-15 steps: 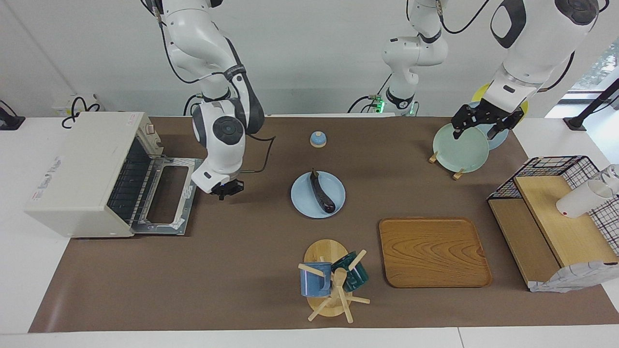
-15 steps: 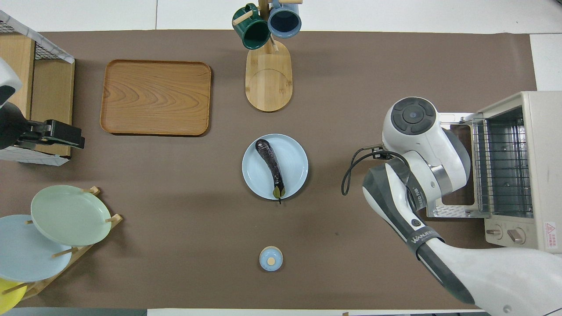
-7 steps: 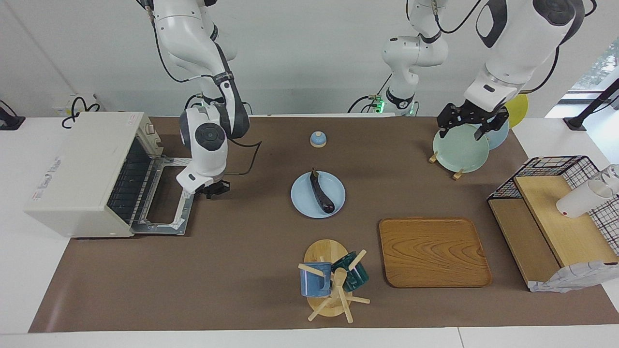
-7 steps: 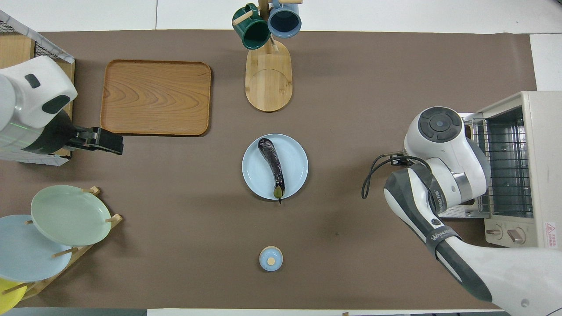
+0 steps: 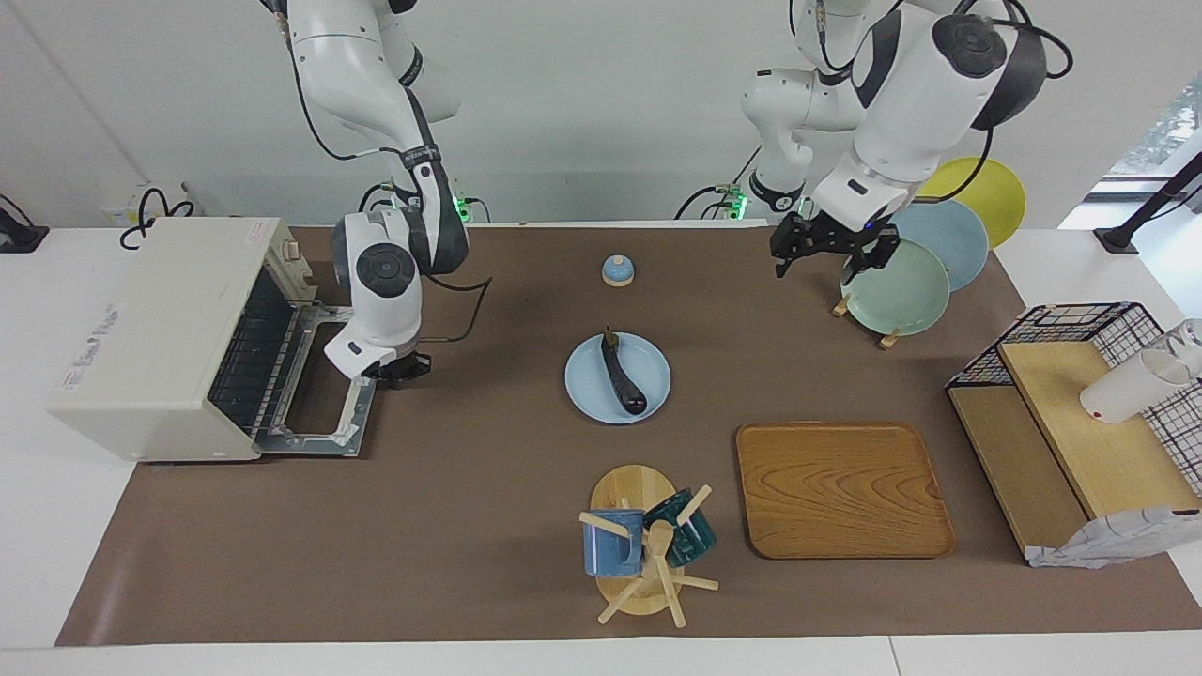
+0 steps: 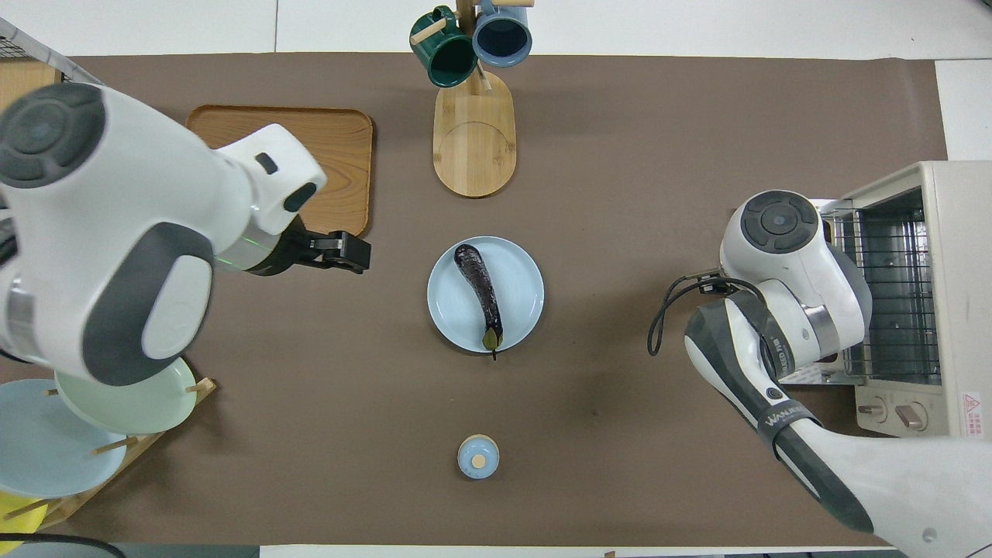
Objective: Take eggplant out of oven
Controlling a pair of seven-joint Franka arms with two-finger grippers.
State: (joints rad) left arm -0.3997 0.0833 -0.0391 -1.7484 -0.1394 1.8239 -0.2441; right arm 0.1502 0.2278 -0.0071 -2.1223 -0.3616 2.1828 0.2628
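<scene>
The right gripper (image 5: 398, 370) hangs clenched and empty at the edge of the oven (image 5: 160, 335)'s dropped door; the left gripper (image 5: 824, 255), fingers spread and empty, hovers beside the plate rack (image 5: 869, 319); the eggplant (image 5: 624, 376) lies on the blue plate (image 5: 582, 385) mid-table, well apart from the oven.

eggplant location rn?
The eggplant lies on the blue plate mid-table, out of the oven. In the overhead view it sits between the mug stand, farther out, and the small blue lid, nearer the robots.

Bright, even light — soft shadows.
</scene>
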